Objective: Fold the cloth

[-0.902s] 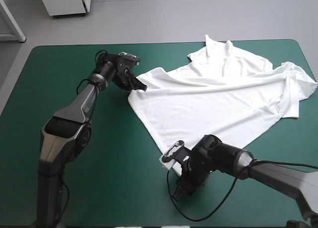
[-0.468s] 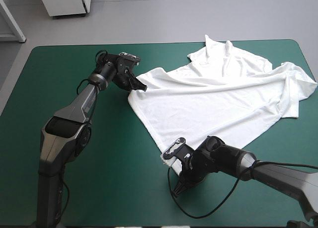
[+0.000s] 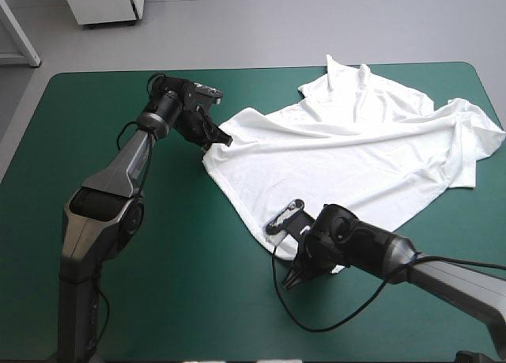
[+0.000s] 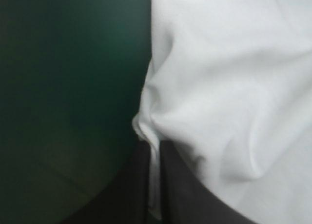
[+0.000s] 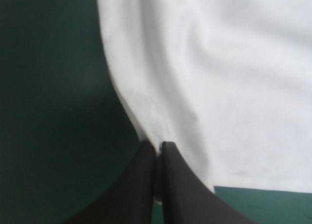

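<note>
The white T-shirt (image 3: 348,149) lies spread and creased over the right half of the teal-green table, its hem running diagonally from back left to front middle. My left gripper (image 3: 217,138) is shut on the T-shirt at the hem's far-left corner; in the left wrist view the T-shirt (image 4: 229,87) puckers into the black fingers (image 4: 131,185). At the hem's near corner my right gripper (image 3: 291,262) is shut on the T-shirt too. The right wrist view has the T-shirt (image 5: 209,72) running down into that gripper (image 5: 158,148), its fingers all but closed.
Bare teal-green cover (image 3: 182,284) spreads over the table's left and front. The T-shirt's sleeve reaches close to the table's right edge (image 3: 494,110). A black cable loops on the cover in front of the right gripper.
The right gripper has moved back and slightly right, drawing the hem's near corner with it. The left gripper has shifted a little with its corner.
</note>
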You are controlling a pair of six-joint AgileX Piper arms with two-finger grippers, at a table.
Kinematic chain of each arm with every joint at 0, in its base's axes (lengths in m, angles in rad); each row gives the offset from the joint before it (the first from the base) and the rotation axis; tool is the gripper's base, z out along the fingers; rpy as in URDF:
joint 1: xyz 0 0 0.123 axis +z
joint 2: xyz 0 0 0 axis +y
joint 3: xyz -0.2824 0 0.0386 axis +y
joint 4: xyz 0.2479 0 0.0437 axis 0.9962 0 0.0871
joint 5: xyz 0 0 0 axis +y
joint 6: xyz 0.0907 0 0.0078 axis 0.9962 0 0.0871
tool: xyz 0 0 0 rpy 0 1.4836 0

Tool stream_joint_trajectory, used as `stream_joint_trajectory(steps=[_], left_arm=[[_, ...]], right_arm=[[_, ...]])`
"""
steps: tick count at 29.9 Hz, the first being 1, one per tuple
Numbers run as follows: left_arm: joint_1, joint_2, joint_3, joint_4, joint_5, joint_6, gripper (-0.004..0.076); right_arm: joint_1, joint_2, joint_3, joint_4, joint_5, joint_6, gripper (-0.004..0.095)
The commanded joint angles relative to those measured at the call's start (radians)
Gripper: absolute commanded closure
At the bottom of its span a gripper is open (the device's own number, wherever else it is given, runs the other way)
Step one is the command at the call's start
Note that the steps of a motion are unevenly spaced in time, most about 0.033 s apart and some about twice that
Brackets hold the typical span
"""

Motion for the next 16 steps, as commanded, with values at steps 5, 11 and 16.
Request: stream_joint_trajectory(steps=[5,11,16], left_arm=[[-0.007,-0.247,-0.089,-0.049,0.071,0.017,0.0733],[-0.007,-0.418,-0.089,-0.089,0.069,0.017,0.0733],[-0.007,-0.550,-0.096,-0.142,0.034,0.024,0.0733]], right_arm=[[-0.006,-0.184,-0.239,-0.288,0.093,0.149,0.0927],[-0.006,-0.237,-0.442,-0.547,0.159,0.195,0.0927],[-0.006,-0.237,-0.640,-0.713,0.166,0.186,0.0927]])
